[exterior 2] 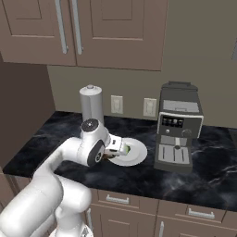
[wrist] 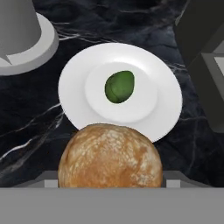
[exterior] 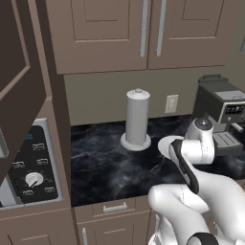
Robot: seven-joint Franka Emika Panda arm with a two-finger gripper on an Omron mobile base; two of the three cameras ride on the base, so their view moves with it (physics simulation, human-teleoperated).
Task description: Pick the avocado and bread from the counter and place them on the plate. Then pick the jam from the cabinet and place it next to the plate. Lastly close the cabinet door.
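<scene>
Hand view: the bread [wrist: 110, 156] sits at 6 o'clock, large and close to the lens, rounded, orange-brown with a pale floury mottling. It covers the fingertips, but the end effector itself shows as the grey band along the bottom edge; the loaf's position right at the camera's foot reads as a grip, jaws part-way apart around it.

The plate [wrist: 78, 83] lies beyond the bread, toward 12 o'clock, flat on the black veined tabletop [wrist: 26, 127]. The avocado [wrist: 119, 86] rests in the plate's inner well, slightly toward 1 o'clock of centre, apart from the bread. The bread's upper edge overlaps the plate's near rim as seen along the hand; whether it touches I cannot tell.

At 10 o'clock of the plate: the grey round base of the paper-towel holder [wrist: 26, 39], near but not touching. At 3 o'clock: the dark body of the coffee machine [wrist: 205, 52].

Right base view: the end effector [exterior 2: 121, 149] is over the near-left part of the plate [exterior 2: 137, 155], between the paper-towel holder [exterior 2: 91, 104] and the coffee machine [exterior 2: 178, 127].

Left base view: a cabinet door [exterior: 19, 86] stands swung open at 9 o'clock.
</scene>
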